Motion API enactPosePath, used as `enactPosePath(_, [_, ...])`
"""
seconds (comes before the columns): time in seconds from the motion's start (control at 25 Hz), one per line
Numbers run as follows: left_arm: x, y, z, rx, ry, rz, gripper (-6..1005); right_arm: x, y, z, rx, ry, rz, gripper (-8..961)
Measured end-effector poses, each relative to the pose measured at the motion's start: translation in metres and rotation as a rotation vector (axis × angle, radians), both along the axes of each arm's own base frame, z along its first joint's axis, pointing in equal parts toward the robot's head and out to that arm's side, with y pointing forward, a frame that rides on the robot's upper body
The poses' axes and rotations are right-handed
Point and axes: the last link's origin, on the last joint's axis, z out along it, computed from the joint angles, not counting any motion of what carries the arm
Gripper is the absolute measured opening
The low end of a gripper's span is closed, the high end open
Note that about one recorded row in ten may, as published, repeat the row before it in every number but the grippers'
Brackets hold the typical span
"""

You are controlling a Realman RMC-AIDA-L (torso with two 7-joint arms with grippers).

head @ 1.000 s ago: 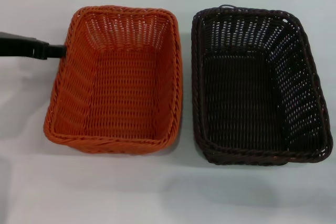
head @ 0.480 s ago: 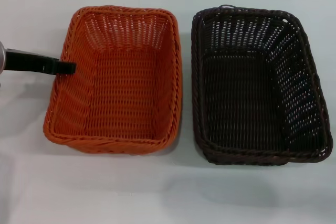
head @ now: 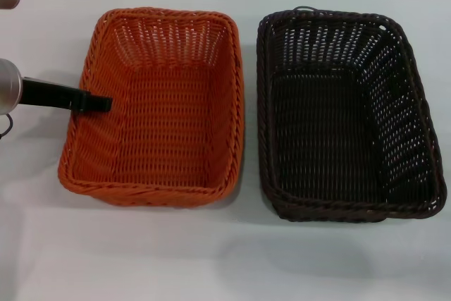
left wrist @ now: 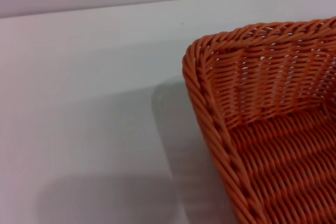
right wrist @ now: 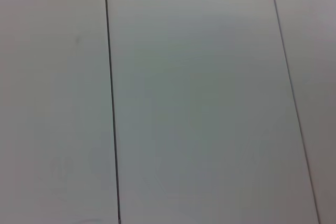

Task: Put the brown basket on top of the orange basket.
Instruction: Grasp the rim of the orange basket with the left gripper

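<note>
Brown basket (head: 345, 114) sits on the right half of the white counter (head: 225, 259), upright and empty, just beside the orange basket (head: 158, 107) but apart from it. Judged light and fairly stiff: open weave, sloping sides with some give, nothing fragile. The braided rim is judged the best hold, pinched over a long side or the near edge; the woven texture should keep it from slipping. It is untouched so far. The left claw (head: 95, 102) is seen in the head view as a dark tip reaching over the left rim of the orange basket; spread or pressed together cannot be told. The left wrist view adds a close look at one orange corner (left wrist: 252, 108) and bare counter beside it, with no fingers shown. The right wrist view shows only pale panelled surface; the right claw is in no view.
</note>
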Motion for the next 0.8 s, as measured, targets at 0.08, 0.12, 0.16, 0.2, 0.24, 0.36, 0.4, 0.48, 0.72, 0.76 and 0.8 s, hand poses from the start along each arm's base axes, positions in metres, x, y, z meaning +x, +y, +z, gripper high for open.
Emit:
enactPosePath(0.08, [0.001,0.000,0.000,-0.001,0.007,-0.006,765,0.000,0.001,0.000,0.000,0.000,0.002,816])
enactPosePath(0.12, [0.001,0.000,0.000,-0.001,0.007,-0.006,765,-0.001,0.001,0.000,0.000,0.000,0.003,815])
enactPosePath(0.16, [0.001,0.001,-0.001,0.002,0.014,-0.012,765,-0.001,0.002,0.000,0.000,0.000,0.005,815])
enactPosePath(0.2, [0.001,0.001,-0.001,0.002,0.014,-0.012,764,-0.001,0.003,0.000,0.000,-0.001,0.007,815])
enactPosePath(0.24, [0.001,0.001,-0.001,0.002,0.014,-0.012,764,-0.001,0.003,0.000,0.000,-0.001,0.007,815])
enactPosePath(0.36, [0.002,0.002,-0.002,0.001,0.021,-0.021,654,-0.001,0.003,0.000,0.000,-0.002,0.008,816])
enactPosePath(0.4, [0.002,0.002,-0.002,0.001,0.021,-0.021,598,-0.002,0.003,0.000,0.000,-0.002,0.008,816])
enactPosePath(0.48, [0.002,0.003,0.000,0.001,0.027,-0.026,492,-0.002,0.003,0.000,0.000,-0.002,0.008,816])
enactPosePath(0.72, [0.007,0.006,0.000,-0.039,0.055,-0.096,265,-0.002,0.004,0.001,0.002,-0.002,0.010,815])
enactPosePath(0.76, [0.007,0.006,0.000,-0.039,0.055,-0.096,241,-0.002,0.004,0.001,0.002,-0.002,0.010,815])
enactPosePath(0.8, [0.010,0.008,0.001,-0.051,0.064,-0.121,217,-0.002,0.004,0.001,0.002,-0.002,0.010,815])
